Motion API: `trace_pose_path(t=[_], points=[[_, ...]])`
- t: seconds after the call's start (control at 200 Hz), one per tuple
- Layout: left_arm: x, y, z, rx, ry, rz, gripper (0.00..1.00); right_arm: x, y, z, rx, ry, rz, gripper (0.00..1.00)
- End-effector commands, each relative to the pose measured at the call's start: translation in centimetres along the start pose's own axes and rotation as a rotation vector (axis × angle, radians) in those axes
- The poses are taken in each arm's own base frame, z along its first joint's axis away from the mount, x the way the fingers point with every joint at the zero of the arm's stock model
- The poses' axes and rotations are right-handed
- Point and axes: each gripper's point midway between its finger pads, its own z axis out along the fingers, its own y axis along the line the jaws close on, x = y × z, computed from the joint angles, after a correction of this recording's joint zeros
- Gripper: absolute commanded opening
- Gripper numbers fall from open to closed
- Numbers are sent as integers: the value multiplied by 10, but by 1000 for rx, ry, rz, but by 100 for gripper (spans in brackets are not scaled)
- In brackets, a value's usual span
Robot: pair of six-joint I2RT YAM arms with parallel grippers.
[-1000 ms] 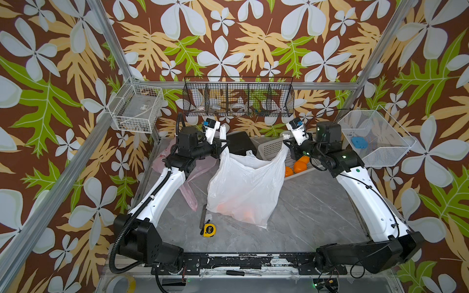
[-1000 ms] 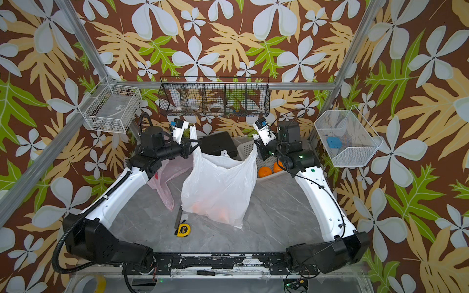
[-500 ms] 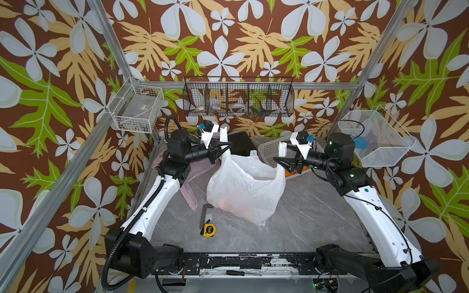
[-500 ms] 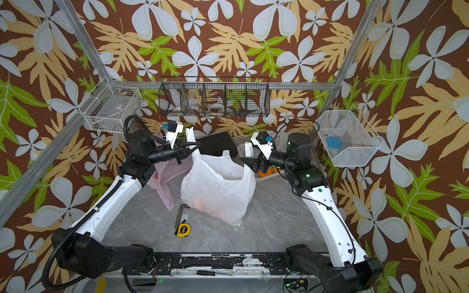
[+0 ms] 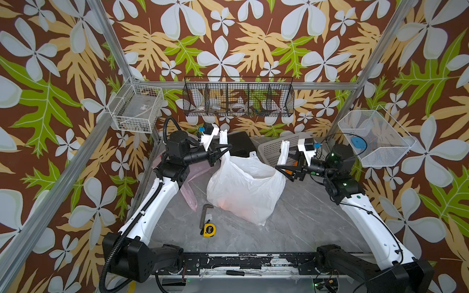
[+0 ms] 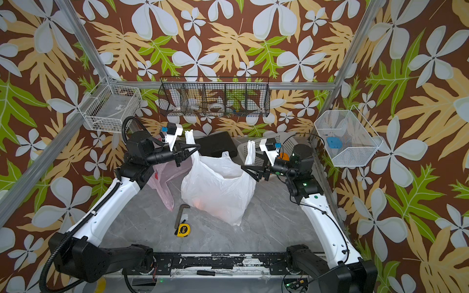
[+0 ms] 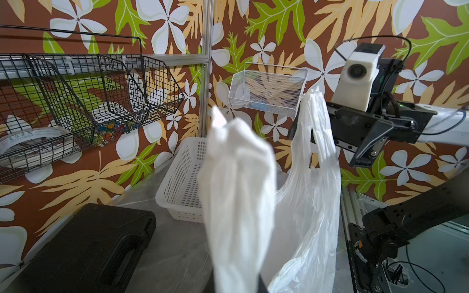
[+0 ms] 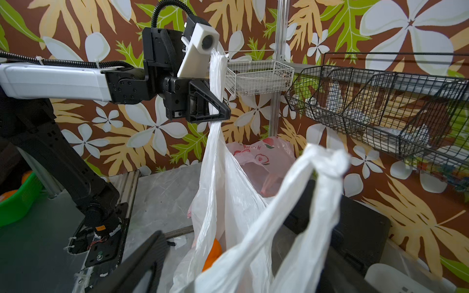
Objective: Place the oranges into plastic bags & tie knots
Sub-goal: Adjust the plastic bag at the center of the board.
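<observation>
Grey marbled tabletop (image 5: 304,223), walled on three sides with leaf-print paper. The left gripper (image 5: 226,148) is clamped tight on one handle (image 5: 223,138) of the white bag (image 5: 243,187) and holds that strip up taut above the bag's mouth. The right gripper (image 5: 284,174) has its jaws spread wide at the bag's opposite edge. The second handle (image 5: 283,152) stands up loose at its fingertips, not pinched.

The white bag sits mid-table between the two arms with its mouth open. An orange (image 8: 213,253) shows down inside it, and in both top views an orange glow comes through its lower wall. Behind the bag, on the right arm's side, is a white basket (image 5: 272,149). Another orange (image 6: 284,155) shows there, partly hidden by the right wrist. Behind the bag's middle lies a black case (image 5: 241,144). A pink bag (image 5: 189,192) lies flat just beside the white bag on the left arm's side. Just in front of the white bag lie a hex key (image 5: 204,213) and a yellow tape measure (image 5: 209,229).
</observation>
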Motion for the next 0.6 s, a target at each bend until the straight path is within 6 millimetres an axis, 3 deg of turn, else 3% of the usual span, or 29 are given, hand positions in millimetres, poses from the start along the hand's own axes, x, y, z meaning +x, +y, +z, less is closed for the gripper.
trace_pose_path(t=[0.0, 0.31, 0.596], points=[[-4, 0, -1, -1, -8, 20, 0, -9, -4, -5, 59, -95, 49, 87], [-3, 0, -2, -9, 7, 30, 0, 4, 16, -2, 13, -154, 75, 82], [-3, 1, -2, -8, 19, 39, 0, 18, 32, -4, -27, -188, 84, 68]])
